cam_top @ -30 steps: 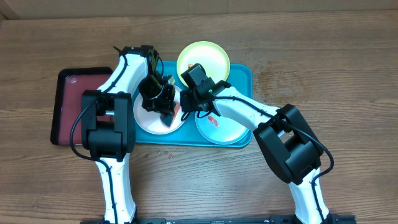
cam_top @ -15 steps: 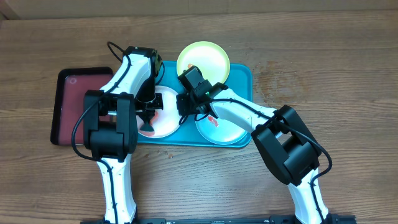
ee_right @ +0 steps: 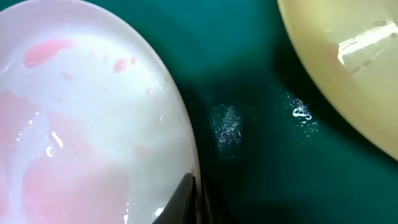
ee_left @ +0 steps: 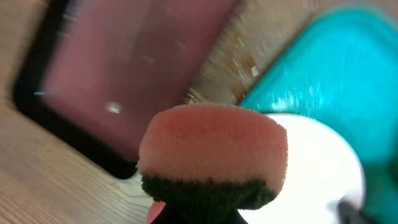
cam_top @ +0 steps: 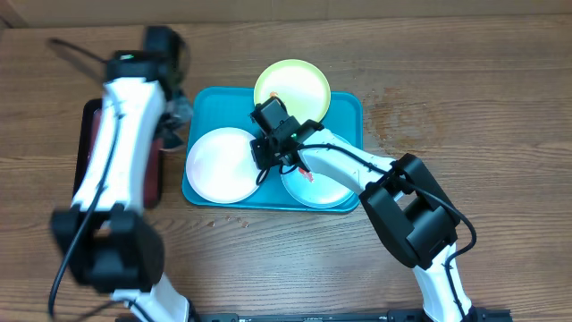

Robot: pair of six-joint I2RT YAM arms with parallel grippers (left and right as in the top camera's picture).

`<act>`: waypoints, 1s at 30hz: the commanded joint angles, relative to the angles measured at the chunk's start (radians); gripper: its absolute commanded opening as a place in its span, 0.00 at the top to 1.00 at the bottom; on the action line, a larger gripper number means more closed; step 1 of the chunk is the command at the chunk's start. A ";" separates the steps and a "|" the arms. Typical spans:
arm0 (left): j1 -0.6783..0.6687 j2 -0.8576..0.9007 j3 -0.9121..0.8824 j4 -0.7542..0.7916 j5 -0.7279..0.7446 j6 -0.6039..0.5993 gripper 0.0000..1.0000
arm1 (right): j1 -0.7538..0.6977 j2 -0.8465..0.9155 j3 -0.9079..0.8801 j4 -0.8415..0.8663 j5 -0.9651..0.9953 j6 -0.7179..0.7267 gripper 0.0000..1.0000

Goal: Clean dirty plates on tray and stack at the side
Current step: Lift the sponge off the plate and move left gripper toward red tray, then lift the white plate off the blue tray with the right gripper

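Note:
The white plate (cam_top: 222, 165) lies at the left of the turquoise tray (cam_top: 347, 111), the yellow-green plate (cam_top: 292, 87) at its far edge, and the pale mint plate (cam_top: 323, 186) at the right, with a red smear and partly under my right arm. My right gripper (cam_top: 264, 153) is shut on the white plate's right rim. In the right wrist view one finger (ee_right: 191, 200) lies on the rim of the white plate (ee_right: 81, 124), which shows pink smears. My left gripper (cam_top: 174, 114) is shut on a pink and dark green sponge (ee_left: 211, 149), raised near the tray's left edge.
The dark red tray (cam_top: 90, 170) with a black rim lies left of the turquoise tray, partly under my left arm; it also shows in the left wrist view (ee_left: 124, 62). Small crumbs (cam_top: 229, 219) lie on the wooden table in front of the turquoise tray.
My left arm has lifted the sponge off the white plate and swung left toward the red tray. The white plate's pink smears do not show in the overhead view. The right gripper stays at the rim.

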 commanded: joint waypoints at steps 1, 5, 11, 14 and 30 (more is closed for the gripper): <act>0.076 -0.071 0.020 -0.019 -0.025 -0.049 0.96 | 0.045 -0.049 0.028 -0.031 0.142 -0.032 0.96; 0.153 -0.083 0.019 -0.064 -0.003 -0.049 0.96 | 0.080 -0.056 0.091 -0.092 0.244 -0.082 0.96; 0.203 -0.082 -0.003 -0.092 -0.003 -0.049 0.96 | 0.129 -0.056 0.218 -0.181 0.270 -0.120 0.96; 0.204 -0.082 -0.003 -0.088 -0.002 -0.049 0.96 | 0.146 -0.056 0.284 -0.233 0.317 -0.126 0.96; 0.204 -0.082 -0.005 -0.082 0.001 -0.045 0.96 | 0.166 -0.056 0.416 -0.319 0.639 -0.472 0.96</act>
